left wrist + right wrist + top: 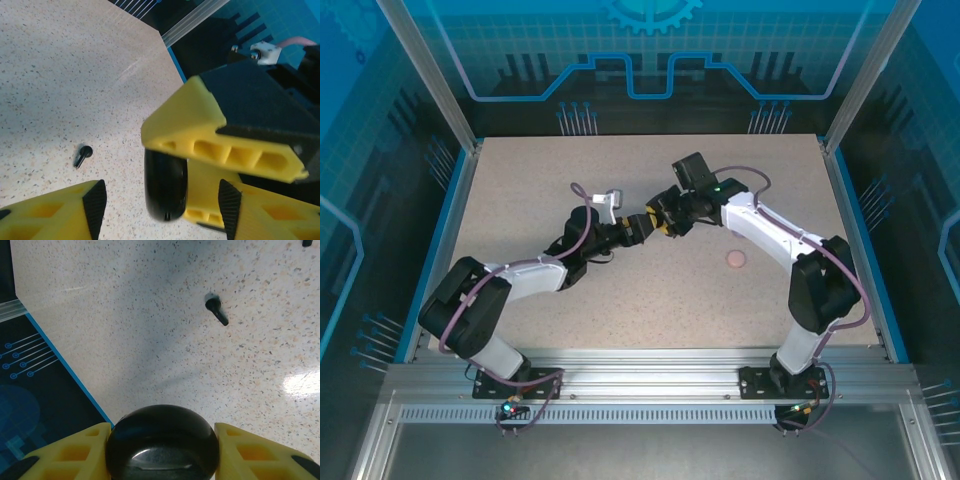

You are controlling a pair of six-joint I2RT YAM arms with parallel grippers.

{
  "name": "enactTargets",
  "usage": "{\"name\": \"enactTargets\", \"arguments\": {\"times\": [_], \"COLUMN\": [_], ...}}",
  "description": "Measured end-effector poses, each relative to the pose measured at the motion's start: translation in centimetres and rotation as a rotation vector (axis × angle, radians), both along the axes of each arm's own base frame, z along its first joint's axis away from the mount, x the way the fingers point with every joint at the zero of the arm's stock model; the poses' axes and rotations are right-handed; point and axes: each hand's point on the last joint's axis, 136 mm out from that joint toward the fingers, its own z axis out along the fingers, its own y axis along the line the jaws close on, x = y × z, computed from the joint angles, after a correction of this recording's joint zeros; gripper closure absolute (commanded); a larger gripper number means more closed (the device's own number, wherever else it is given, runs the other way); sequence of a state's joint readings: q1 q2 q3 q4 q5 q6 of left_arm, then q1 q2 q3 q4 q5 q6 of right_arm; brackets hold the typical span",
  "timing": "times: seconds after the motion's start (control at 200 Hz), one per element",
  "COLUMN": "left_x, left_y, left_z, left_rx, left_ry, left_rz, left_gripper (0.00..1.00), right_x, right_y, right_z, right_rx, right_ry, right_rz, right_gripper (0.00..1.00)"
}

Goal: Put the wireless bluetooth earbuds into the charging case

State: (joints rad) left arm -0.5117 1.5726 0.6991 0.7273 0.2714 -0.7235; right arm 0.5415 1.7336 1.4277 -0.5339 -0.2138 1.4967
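black case (162,432), one, pinched in right claw (162,442), left claw (162,202) spread, one black earbud (216,310) on table (150,315)

You've got a pale, speckled worktop (620,300) with a blue border (861,250) down its sides. A small round pink case (733,260) lies flat on it, nearer the right-hand border than the left. A black earbud (82,155) lies on its side on the bare surface, well clear of the border. Farther from the border lies another dark item (307,242), cut off at the picture's edge.
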Motion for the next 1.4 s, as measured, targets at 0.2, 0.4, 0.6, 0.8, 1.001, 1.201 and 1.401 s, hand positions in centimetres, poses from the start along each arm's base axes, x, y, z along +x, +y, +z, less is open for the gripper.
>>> {"name": "enactTargets", "arguments": {"times": [0.2, 0.4, 0.6, 0.8, 1.001, 1.201, 1.401], "left_x": [0.6, 0.7, 0.8, 0.9, 1.1, 1.2, 1.1], "left_y": [-0.2, -0.3, -0.4, -0.5, -0.4, -0.4, -0.4], "left_z": [-0.7, -0.7, -0.1, 0.0, 0.1, 0.3, 0.1], "left_rx": [0.003, -0.001, -0.013, -0.021, -0.028, -0.038, -0.039], "left_ry": [0.007, 0.003, -0.019, -0.022, -0.027, -0.023, -0.009], "left_rz": [0.006, 0.006, 0.004, 0.006, 0.016, 0.024, 0.025], "left_gripper": [0.48, 0.59, 0.68, 0.77, 0.87, 0.96, 1.0], "right_x": [-0.2, -0.1, 0.0, 0.2, 0.4, 0.6, 1.9], "right_y": [0.4, 0.4, 0.5, 0.5, 0.4, 0.4, 0.0], "right_z": [0.1, 0.1, 0.2, 0.3, 0.3, 0.4, 1.2], "right_rx": [0.003, 0.003, 0.009, 0.011, 0.011, 0.018, 0.039], "right_ry": [-0.001, -0.002, -0.011, -0.015, -0.019, -0.019, -0.062], "right_rz": [0.002, 0.002, 0.002, -0.008, -0.022, -0.031, -0.041], "right_gripper": [0.62, 0.62, 0.62, 0.62, 0.61, 0.34, 0.12]}}
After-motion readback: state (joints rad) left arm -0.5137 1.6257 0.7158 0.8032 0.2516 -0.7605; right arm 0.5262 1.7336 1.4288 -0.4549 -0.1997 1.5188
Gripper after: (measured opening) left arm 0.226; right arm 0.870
